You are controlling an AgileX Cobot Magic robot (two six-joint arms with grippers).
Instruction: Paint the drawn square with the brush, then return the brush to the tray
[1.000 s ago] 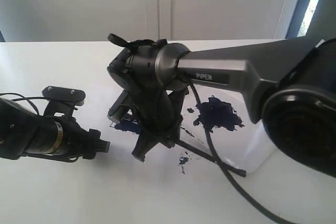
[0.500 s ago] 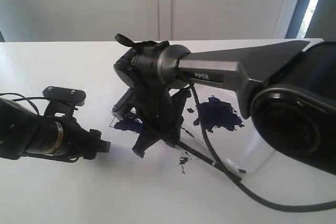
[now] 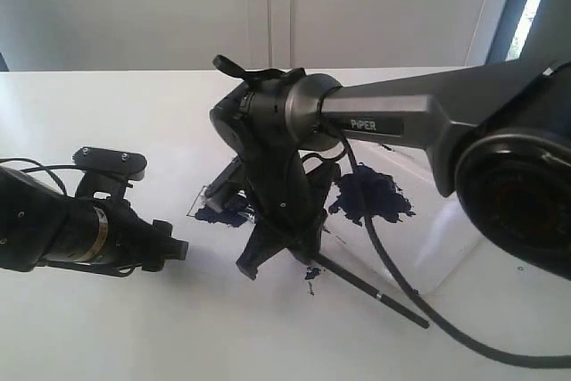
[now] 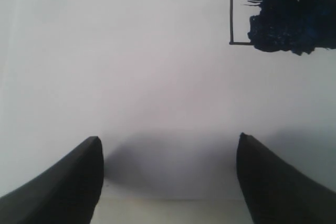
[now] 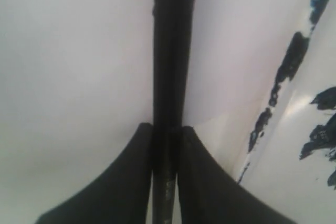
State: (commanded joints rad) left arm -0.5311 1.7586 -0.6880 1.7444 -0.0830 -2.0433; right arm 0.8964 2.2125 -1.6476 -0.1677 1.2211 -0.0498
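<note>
My right gripper (image 3: pixel 277 252) is shut on the brush (image 3: pixel 375 294), a thin black stick that slants down to the right over the table. Up close, the right gripper (image 5: pixel 167 128) pinches the brush (image 5: pixel 173 51) between both fingers. Its painted tip is hidden. The drawn square (image 3: pixel 214 213), holding dark blue paint, lies just left of that gripper and is partly covered by it. The tray (image 3: pixel 419 247), with its dark paint blot, sits to the right. My left gripper (image 3: pixel 174 249) rests open near the square; in its wrist view the left gripper (image 4: pixel 168 142) is empty, with a corner of the drawn square (image 4: pixel 286 17) ahead.
A small stray paint splatter (image 3: pixel 310 272) marks the table below the right gripper. A black cable (image 3: pixel 393 274) loops from the right arm across the tray. The tray rim (image 5: pixel 283 77) carries paint smudges. A white wall stands behind the table.
The right arm has shifted right with the brush, off the square and toward the tray; the stick's free end has swung lower and rightward. The left arm has stayed still.
</note>
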